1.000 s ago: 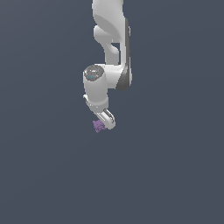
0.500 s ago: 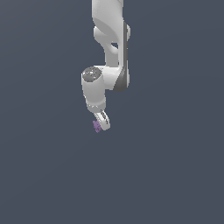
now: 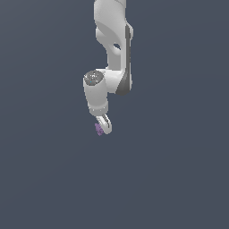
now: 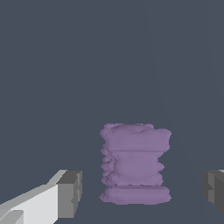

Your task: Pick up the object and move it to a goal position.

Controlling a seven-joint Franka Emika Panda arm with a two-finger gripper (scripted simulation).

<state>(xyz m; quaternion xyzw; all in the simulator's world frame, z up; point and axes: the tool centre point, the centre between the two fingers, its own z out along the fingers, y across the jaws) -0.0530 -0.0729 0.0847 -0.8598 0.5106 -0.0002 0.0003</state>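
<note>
While the pincer [image 4: 140,190] is standing wide, with both pads clear of the object [image 4: 134,164], the purple lump is sitting between the fingers [image 4: 69,194], untouched. Its ridged, bumpy flanks are risking an uneven bite, so closing off-centre is likely tipping or squirting it aside. Plain grey worktop [image 3: 179,179] is lying open all round the arm [image 3: 112,49], with no edges showing.

Flat, even simulator light; sharp renders, no shadows or glare.
</note>
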